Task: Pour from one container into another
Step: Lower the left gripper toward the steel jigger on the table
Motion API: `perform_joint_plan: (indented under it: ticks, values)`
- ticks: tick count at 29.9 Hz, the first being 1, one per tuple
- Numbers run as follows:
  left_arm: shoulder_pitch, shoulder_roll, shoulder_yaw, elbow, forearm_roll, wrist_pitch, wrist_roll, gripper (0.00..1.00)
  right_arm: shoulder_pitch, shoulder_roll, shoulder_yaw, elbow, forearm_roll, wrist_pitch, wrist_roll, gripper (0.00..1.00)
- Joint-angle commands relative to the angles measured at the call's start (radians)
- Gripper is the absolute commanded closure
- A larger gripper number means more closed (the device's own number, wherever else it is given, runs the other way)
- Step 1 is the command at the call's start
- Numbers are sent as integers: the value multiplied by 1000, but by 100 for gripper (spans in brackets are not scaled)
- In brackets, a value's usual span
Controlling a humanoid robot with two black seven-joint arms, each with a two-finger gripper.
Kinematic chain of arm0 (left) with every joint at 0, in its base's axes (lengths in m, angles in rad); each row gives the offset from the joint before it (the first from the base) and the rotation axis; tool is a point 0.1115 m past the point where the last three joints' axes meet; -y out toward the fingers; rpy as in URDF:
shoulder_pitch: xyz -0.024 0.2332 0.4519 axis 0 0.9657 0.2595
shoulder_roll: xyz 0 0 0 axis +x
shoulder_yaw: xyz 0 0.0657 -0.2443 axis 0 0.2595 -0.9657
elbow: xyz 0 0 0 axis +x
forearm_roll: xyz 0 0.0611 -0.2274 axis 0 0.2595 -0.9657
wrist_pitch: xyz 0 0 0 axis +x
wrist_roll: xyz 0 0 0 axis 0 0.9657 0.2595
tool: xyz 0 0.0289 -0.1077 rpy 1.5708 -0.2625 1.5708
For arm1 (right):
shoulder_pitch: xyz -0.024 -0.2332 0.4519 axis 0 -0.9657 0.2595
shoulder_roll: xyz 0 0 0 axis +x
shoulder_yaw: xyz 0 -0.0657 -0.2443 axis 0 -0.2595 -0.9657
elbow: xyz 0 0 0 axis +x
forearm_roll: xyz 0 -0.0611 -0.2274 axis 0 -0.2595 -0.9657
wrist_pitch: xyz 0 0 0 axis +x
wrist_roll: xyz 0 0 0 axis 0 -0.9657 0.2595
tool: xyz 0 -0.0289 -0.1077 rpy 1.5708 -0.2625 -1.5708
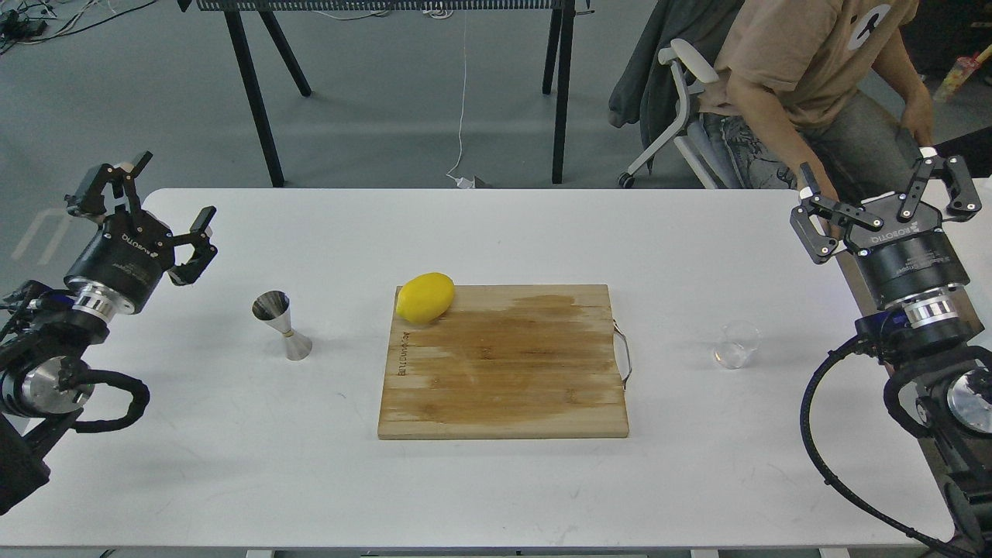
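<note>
Glass cup point(737, 344), small and clear, stands upright on the white bench point(232, 449) in the right part of the frame, a little way right of the wooden cutting board point(504, 364) and its metal handle. Whether it holds any liquid cannot be told. The steel jigger point(282, 325) stands upright on the bench left of centre, between the board and the left arm, its open cone facing up. A yellow lemon point(425, 297) lies on the board's upper left corner, slightly overhanging the edge. The board shows a darker damp-looking patch across its middle. The left pincer point(167, 200) hangs at the left edge of the frame, fingers spread and holding nothing, well apart from the jigger. The right pincer point(883, 192) is at the right edge, above the cup in the frame, fingers also spread wide and empty. A seated person point(814, 70) is at the upper right behind the bench.
</note>
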Motion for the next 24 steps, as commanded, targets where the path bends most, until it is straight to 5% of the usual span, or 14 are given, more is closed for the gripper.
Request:
perform_joint_plan:
  ticks: [1,16,24]
  values:
    - [-6,-4,1,21,-19,0,0,0,0,1,1,0,0,0,0,1]
    - [-16,35,4,95,41,0,0,0,-3,3,5,9,2,0,2,1]
    - [-89,99,-1,20,661,0,0,2,-14,3,10,4,0,0,2,1]
